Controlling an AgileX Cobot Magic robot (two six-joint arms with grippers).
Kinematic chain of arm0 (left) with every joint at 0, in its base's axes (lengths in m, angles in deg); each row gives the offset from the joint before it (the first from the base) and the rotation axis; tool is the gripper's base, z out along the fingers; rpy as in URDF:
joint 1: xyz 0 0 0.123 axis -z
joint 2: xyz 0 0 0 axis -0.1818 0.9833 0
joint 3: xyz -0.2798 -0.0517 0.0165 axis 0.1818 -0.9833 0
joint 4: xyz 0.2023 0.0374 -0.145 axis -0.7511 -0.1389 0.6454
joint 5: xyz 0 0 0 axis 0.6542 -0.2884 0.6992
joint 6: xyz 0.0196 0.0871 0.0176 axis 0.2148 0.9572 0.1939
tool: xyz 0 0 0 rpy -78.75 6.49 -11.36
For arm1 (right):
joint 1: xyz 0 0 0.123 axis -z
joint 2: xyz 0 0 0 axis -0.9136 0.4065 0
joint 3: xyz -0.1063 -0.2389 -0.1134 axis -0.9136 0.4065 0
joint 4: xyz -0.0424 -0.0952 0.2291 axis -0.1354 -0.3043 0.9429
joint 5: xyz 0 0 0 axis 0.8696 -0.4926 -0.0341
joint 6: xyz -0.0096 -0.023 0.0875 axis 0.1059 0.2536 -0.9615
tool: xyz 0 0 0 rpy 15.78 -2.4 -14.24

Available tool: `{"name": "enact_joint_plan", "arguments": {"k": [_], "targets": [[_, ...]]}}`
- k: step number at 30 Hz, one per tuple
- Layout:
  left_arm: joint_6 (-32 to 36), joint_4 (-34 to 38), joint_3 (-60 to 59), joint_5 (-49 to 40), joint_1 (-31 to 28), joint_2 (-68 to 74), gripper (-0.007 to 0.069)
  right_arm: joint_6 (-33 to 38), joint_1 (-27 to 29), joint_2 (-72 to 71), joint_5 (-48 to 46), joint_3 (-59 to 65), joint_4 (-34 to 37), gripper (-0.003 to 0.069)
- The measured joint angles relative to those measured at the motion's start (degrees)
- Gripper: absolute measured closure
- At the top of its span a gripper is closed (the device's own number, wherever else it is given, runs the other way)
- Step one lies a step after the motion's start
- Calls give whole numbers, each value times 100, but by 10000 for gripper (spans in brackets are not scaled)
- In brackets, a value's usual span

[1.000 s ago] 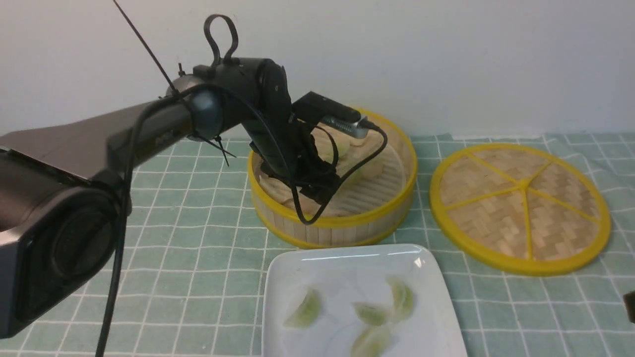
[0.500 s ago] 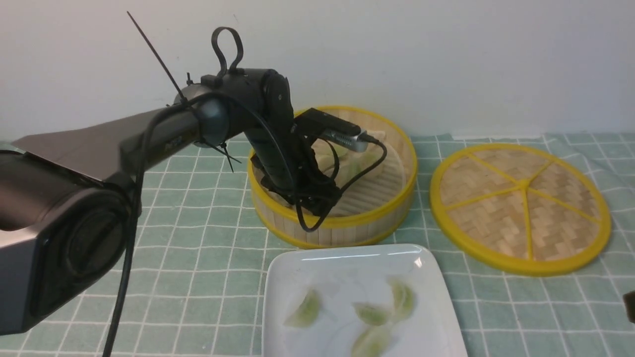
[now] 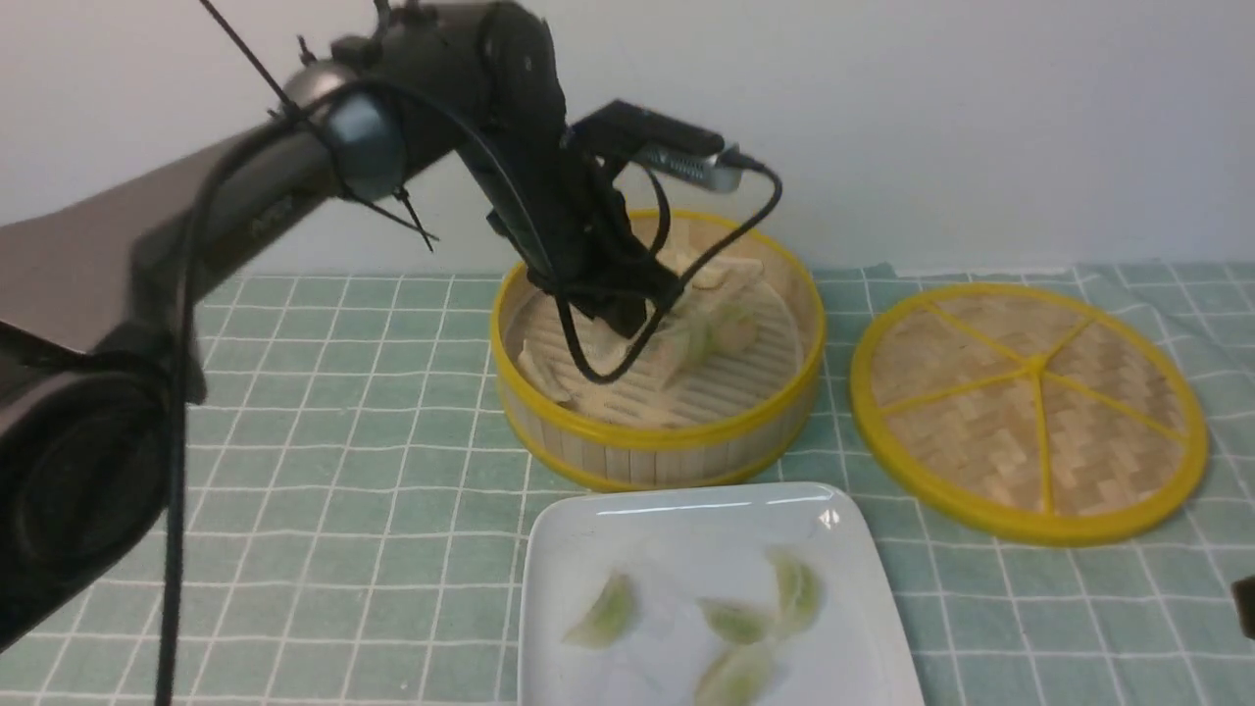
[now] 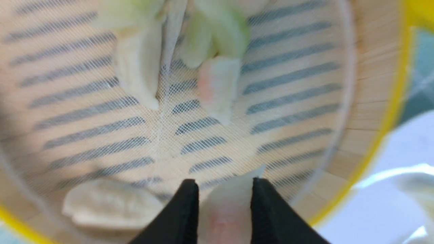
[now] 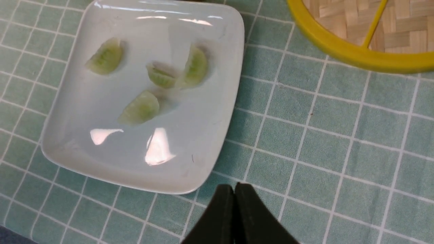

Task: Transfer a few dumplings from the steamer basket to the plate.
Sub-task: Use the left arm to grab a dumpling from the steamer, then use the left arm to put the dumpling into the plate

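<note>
In the left wrist view my left gripper point(image 4: 224, 184) is shut on a pale, pink-tinted dumpling point(image 4: 225, 210), held above the slatted floor of the steamer basket point(image 4: 369, 84). More dumplings point(image 4: 135, 67) lie on that floor, one pink point(image 4: 217, 84) and one cream point(image 4: 108, 203). From the front, the left arm's wrist point(image 3: 588, 255) hangs over the basket point(image 3: 657, 436) and hides the jaws. The white plate point(image 3: 686, 515) in front of the basket holds several green dumplings point(image 3: 603, 613). My right gripper point(image 5: 234, 186) is shut and empty over the cloth beside the plate point(image 5: 190, 135).
The woven lid with its yellow rim point(image 3: 1029, 407) lies flat to the right of the basket. A green checked cloth point(image 3: 373, 441) covers the table. A white wall point(image 3: 980, 118) stands close behind the basket. The left wrist's cable point(image 3: 627, 353) loops down into the basket.
My left gripper has closed on the pink-tinted dumpling. The left arm dipped into the basket, then lifted clear of its floor. The right arm has not moved.
</note>
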Motion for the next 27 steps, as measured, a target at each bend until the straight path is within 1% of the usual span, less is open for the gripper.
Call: {"name": "enact_joint_plan", "arguments": {"k": [1,3,8,9,12,13,14,16,17,19,21,24,26,27], "targets": [[-28,20,32,-264,0,-250,452,0,0,0,0,0,0,672],[-67,79,47,-517,0,-480,452,0,0,0,0,0,0,672],[-100,416,-497,-593,23,-1002,452,0,0,0,0,0,8,672],[-100,484,-988,-593,101,-1238,452,0,0,0,0,0,8,672],[-61,498,-1962,-600,363,-1467,452,0,0,0,0,0,8,672],[-53,498,-2029,-600,387,-1483,452,0,0,0,0,0,13,672],[40,513,-2574,-600,636,-1507,452,0,0,0,0,0,13,672],[155,517,-2917,-515,846,-1489,452,31,0,0,0,0,13,672],[274,531,-3147,-206,1054,-1431,452,62,0,0,0,0,13,672],[337,531,-3240,35,1184,-1366,452,87,0,0,0,0,13,672],[418,519,-3304,646,1404,-1154,452,113,0,0,0,0,13,672],[424,530,-3304,1094,1478,-962,439,131,0,0,0,0,13,672],[416,530,-3304,1255,1478,-895,385,131,0,0,0,0,13,672],[383,530,-3304,1326,1478,-883,324,136,0,0,0,0,18,672]]}}
